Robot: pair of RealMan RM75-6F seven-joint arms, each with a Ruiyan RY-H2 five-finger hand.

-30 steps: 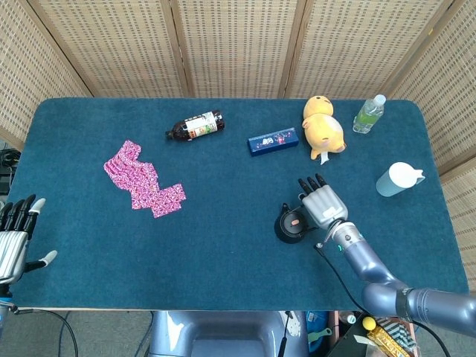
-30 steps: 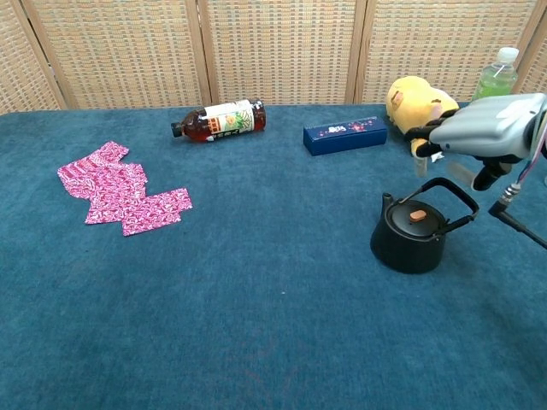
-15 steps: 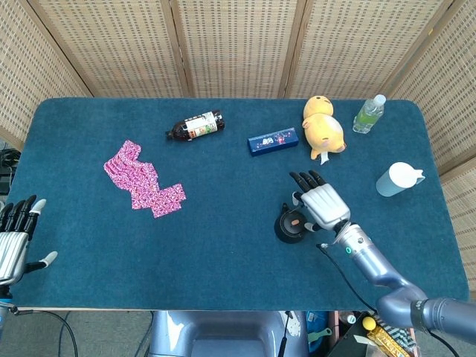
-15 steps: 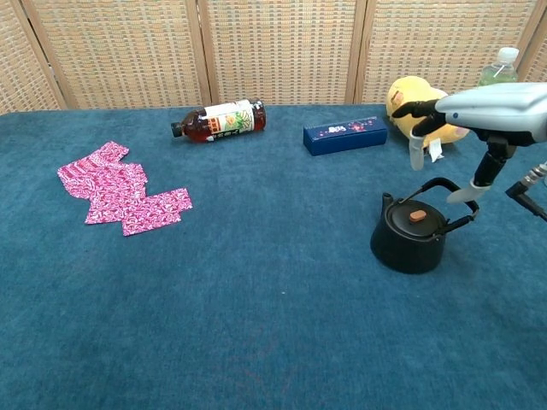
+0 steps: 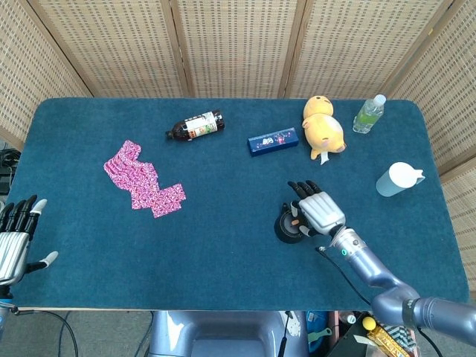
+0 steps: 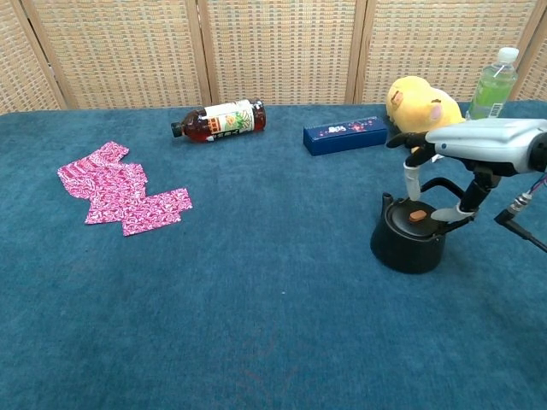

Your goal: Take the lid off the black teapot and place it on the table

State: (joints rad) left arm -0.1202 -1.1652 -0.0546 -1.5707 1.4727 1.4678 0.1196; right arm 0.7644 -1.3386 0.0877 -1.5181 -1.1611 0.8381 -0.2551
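The black teapot [image 6: 408, 239] stands right of centre on the blue table, its handle upright and its lid with an orange knob [image 6: 417, 215] in place. My right hand [image 6: 479, 141] hovers flat just above it. One finger [image 6: 412, 184] points down left of the knob, the thumb [image 6: 446, 213] reaches in from the right, and a small gap shows on each side. From the head view, the right hand [image 5: 318, 210] covers the right part of the teapot [image 5: 286, 225]. My left hand [image 5: 15, 238] stays at the table's near left corner, fingers spread and empty.
A brown bottle [image 5: 195, 125] lies at the back. A blue box [image 5: 273, 140], a yellow plush toy [image 5: 323, 126] and a green bottle [image 5: 369, 114] sit behind the teapot. A pale jug [image 5: 398, 178] stands to its right, and pink cloth [image 5: 143, 180] lies on the left.
My right hand has moved sideways over the teapot and its finger and thumb now reach down on either side of the lid knob. The teapot and left hand have not moved.
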